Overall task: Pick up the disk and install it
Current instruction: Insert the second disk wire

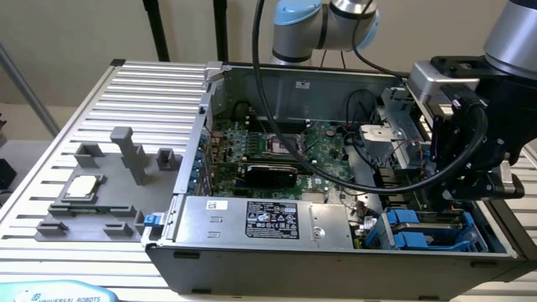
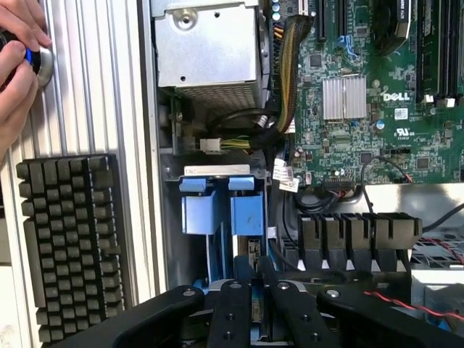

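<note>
Gripper [image 2: 257,308] fingers pinch the disk [image 2: 255,304] edge-on — lowering it into the cage [image 2: 217,210] at the case's [image 1: 251,251] corner.

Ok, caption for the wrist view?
Gripper poised over the blue drive cage inside the open computer case, keyboard alongside.

"DELL" is showing in white letters on the green motherboard [image 2: 377,101] in the wrist view. "UNIVERSAL ROBOTS" is appearing on the pale blue object [image 1: 59,292] at the tabletop's near edge in the exterior view. The black label [image 1: 273,219] on the power supply [image 1: 251,220] is carrying print too small to read.
</note>
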`<state>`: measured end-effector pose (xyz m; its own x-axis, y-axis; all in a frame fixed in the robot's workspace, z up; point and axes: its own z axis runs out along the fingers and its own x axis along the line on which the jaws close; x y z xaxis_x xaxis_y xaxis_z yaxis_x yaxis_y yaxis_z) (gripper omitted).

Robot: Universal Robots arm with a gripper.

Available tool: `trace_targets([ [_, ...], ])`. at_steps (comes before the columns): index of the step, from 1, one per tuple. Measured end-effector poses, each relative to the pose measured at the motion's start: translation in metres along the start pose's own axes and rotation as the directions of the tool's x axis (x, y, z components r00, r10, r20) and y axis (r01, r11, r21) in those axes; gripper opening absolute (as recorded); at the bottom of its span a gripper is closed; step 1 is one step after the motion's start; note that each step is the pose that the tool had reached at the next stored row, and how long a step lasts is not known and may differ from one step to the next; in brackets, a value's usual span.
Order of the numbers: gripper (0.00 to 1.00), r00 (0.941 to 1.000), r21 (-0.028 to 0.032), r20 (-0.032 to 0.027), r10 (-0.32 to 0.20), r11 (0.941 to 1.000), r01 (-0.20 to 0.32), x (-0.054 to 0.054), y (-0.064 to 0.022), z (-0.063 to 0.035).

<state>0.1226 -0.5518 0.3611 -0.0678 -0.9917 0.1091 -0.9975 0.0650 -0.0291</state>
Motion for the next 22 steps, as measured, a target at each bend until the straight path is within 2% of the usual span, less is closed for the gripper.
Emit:
trace_targets([
  [7, 0.16, 0.9998, 0.0235, 0.0189, -0.005, 0.9997, 0.005, 0.0, 0.0012, 0.0069],
  [12, 0.16, 0.9995, 0.035, 0.0309, -0.009, 0.9994, 0.008, 0.0, 0.0023, 0.0128],
  [16, 0.16, 0.9992, 0.038, 0.0375, -0.011, 0.9992, 0.009, 0.001, 0.0026, 0.0157],
  [22, 0.16, 0.9992, 0.0407, 0.0393, -0.011, 0.9991, 0.01, 0.001, 0.0027, 0.0184],
])
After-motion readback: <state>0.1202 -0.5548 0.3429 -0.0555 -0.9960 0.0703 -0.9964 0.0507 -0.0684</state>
